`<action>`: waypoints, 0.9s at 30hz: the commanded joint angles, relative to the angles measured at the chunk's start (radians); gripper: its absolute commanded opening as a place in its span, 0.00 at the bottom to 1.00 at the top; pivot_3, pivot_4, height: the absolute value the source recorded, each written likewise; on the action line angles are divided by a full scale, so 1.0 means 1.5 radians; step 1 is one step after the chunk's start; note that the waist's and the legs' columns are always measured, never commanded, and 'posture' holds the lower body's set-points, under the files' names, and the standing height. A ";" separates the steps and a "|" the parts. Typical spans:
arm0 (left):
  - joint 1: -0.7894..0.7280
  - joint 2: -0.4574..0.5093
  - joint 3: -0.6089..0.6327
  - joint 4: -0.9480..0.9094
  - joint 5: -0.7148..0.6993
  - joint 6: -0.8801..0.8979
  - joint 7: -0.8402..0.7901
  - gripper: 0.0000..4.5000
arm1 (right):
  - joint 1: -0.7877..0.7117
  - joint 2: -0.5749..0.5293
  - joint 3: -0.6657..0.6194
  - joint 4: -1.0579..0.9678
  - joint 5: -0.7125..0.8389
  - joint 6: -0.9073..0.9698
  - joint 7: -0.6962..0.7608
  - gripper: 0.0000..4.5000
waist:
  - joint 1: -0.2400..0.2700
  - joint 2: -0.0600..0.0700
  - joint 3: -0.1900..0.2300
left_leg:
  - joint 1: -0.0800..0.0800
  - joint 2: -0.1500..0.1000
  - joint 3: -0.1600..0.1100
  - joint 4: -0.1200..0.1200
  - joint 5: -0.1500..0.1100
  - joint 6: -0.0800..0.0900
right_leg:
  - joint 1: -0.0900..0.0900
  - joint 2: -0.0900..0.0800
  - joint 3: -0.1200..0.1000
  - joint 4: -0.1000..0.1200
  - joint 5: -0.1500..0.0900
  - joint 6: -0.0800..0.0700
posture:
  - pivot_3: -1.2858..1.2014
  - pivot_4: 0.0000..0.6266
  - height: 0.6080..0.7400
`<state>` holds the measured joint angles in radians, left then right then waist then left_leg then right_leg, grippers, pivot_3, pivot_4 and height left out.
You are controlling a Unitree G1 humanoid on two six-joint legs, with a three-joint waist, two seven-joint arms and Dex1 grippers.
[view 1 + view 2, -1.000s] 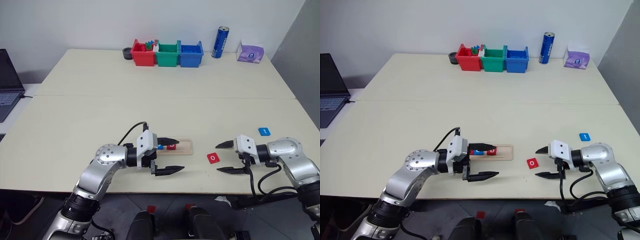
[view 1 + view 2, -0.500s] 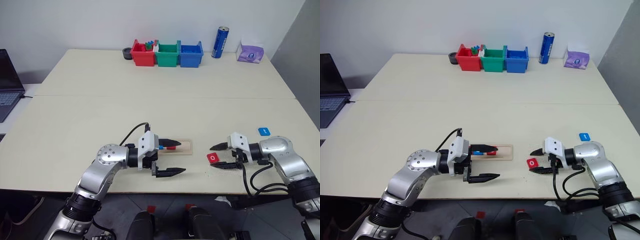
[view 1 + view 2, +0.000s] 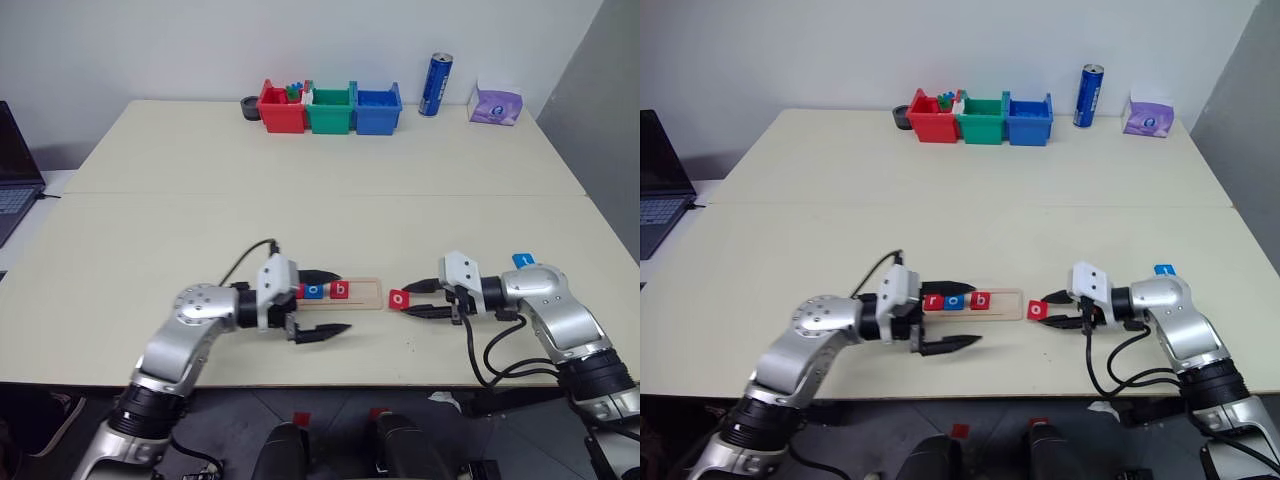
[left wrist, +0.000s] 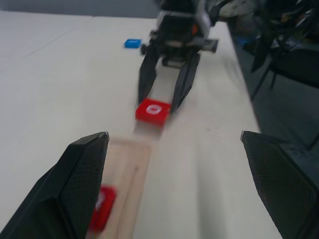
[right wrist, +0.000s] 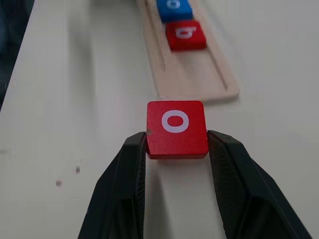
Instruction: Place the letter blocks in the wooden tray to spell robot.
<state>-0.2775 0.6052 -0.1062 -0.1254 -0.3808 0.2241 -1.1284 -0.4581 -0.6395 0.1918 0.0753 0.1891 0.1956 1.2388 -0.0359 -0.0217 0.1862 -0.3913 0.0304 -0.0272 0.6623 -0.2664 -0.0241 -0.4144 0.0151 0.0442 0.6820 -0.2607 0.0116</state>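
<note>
The wooden tray (image 3: 1008, 305) lies near the table's front edge, holding three letter blocks in a row: a red r (image 3: 933, 300), a blue o (image 3: 954, 300) and a red b (image 3: 981, 300). Its right part is bare. My right gripper (image 3: 405, 300) is shut on a red o block (image 5: 177, 128), just past the tray's right end and low over the table. At the tray's left part, my left gripper (image 3: 345, 300) is open, one finger behind the tray and one in front, holding nothing. A blue t block (image 3: 522, 261) lies flat on the table beyond my right arm.
Red (image 3: 282, 108), green (image 3: 331, 110) and blue (image 3: 378, 108) bins stand in a row at the table's back edge. A blue can (image 3: 434, 85) and a purple tissue pack (image 3: 495, 104) sit to their right. A laptop (image 3: 10, 190) is off the left side.
My right gripper closed on the red o block and carried it left to the tray's right end. My left gripper drew back to the left, uncovering the r block.
</note>
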 commanded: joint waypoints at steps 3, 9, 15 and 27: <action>0.042 0.063 0.086 0.003 -0.023 -0.018 -0.017 1.00 | -0.048 0.035 0.023 -0.016 -0.001 0.016 -0.011 0.32 | 0.002 0.000 0.000 | 0.000 0.000 0.000 0.000 0.000 0.000 | 0.000 0.000 0.000 0.000 0.000 0.000 | 0.52 0.24 1.00; 0.061 0.056 0.090 -0.054 -0.036 0.016 0.014 1.00 | -0.075 0.052 0.048 0.044 -0.027 -0.026 -0.008 0.32 | 0.013 0.000 0.000 | -0.003 -0.001 0.000 0.001 0.000 0.000 | 0.000 -0.005 -0.001 -0.001 0.000 0.000 | 0.52 0.24 1.00; 0.067 0.053 0.086 -0.089 -0.044 0.039 0.031 1.00 | -0.098 0.070 0.066 0.101 -0.055 -0.069 -0.010 0.32 | 0.006 0.000 0.000 | -0.002 -0.001 0.000 0.001 0.000 0.000 | 0.000 -0.005 -0.001 -0.001 0.001 0.001 | 0.52 0.24 1.00; 0.066 0.055 0.086 -0.095 -0.047 0.047 0.029 1.00 | -0.129 0.100 0.075 0.180 -0.086 -0.123 -0.010 0.32 | 0.004 0.000 0.000 | -0.002 -0.001 0.000 0.001 0.000 0.000 | 0.000 -0.003 -0.001 -0.001 0.001 0.001 | 0.52 0.24 1.00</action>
<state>-0.1775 0.6833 0.0138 -0.2370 -0.4333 0.2984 -1.0817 -0.6221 -0.4917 0.3037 0.3441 0.0631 0.0393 1.2203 -0.0295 -0.0216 0.1862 -0.3941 0.0289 -0.0271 0.6631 -0.2665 -0.0242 -0.4146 0.0098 0.0433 0.6807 -0.2592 0.0129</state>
